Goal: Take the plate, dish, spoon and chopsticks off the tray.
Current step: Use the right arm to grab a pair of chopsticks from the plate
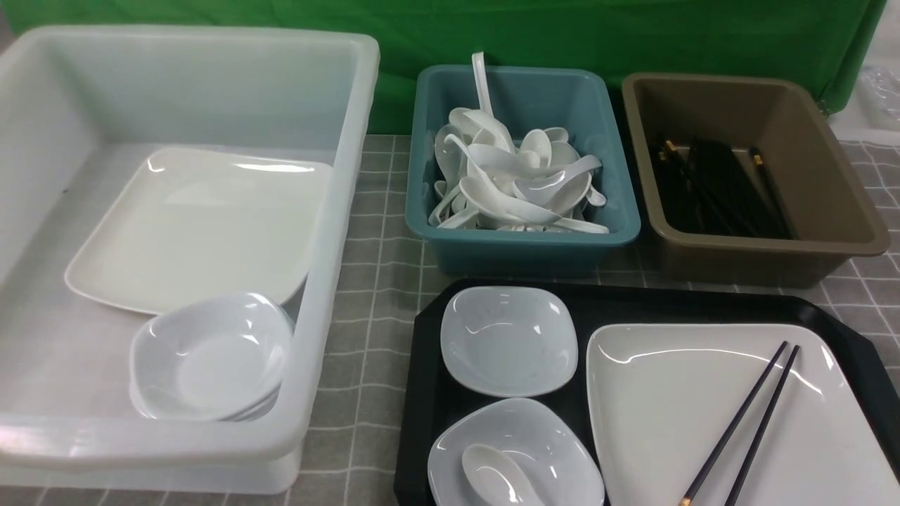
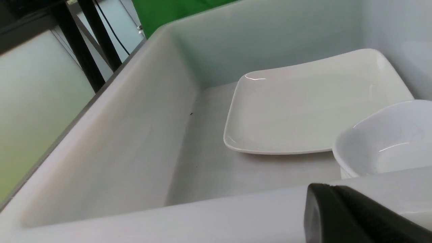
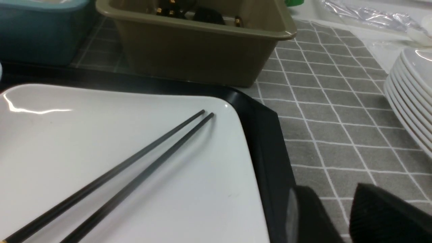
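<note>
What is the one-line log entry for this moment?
tray: uncleared | chopsticks: on plate | spoon: in near dish | right tool: open, empty

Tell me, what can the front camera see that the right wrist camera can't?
Only the front view: the big white tub, the pile of spoons, the far dish and the near dish with a spoon in it. Only the right wrist view: a stack of white plates off the tray, and the right gripper, open. Both: the chopsticks lying on the big plate, the black tray, the brown bin.
</note>
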Robot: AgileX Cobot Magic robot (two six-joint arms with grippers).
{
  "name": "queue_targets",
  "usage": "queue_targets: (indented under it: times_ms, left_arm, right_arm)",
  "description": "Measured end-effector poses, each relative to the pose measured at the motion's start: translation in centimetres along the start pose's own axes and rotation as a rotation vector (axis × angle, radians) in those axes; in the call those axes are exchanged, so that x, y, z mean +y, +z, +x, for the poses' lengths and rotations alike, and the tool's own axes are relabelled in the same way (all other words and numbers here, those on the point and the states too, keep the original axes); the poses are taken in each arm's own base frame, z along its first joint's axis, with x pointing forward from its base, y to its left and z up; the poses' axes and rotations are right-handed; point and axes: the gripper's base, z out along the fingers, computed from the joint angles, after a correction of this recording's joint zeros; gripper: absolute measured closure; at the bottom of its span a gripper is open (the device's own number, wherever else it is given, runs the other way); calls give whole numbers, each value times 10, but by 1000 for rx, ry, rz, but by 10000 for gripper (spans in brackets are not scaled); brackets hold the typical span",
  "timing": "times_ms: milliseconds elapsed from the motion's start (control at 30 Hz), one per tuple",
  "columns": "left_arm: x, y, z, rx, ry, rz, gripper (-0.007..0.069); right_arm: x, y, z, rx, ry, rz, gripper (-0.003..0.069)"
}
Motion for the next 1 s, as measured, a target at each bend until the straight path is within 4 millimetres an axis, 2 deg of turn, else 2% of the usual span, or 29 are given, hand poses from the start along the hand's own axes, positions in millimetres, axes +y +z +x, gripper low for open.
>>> queue_targets:
  times_ms: [133,267,300,367,433,533,600,700,767,933,1000]
  left_arm:
    - [1,0,0,1,52,-9,604]
    - [2,0,-2,-20,109,-21,604]
    - [2,-1,-10,-110,70,-23,604]
    - [2,-2,-18,-199,13,-26,604]
    - [6,-7,-35,-395,-122,-38,604]
    - [11,-17,-52,-626,-182,-65,604]
    - [12,-23,-59,-721,-245,-58,604]
    - [16,-31,-67,-867,-524,46,604]
    - [16,-34,-69,-909,-625,97,604]
    - [13,-34,-70,-906,-624,138,604]
    - [12,-35,-71,-910,-610,144,604]
  right_arm:
    - [0,0,0,2,0,0,419]
    - [1,0,-4,-39,111,-13,419]
    - [2,-1,-11,-114,359,-47,419]
    - [2,-1,-15,-153,511,-69,419]
    - [1,-3,-22,-226,829,-116,419]
    - [0,-4,-26,-267,967,-142,419]
    - [0,-4,-27,-274,988,-147,419]
    - [-1,-4,-28,-290,974,-147,423]
    - [-1,-5,-30,-319,933,-144,423]
    - [-7,-12,-45,-514,887,-154,423]
    - [-10,-22,-63,-587,869,-171,424]
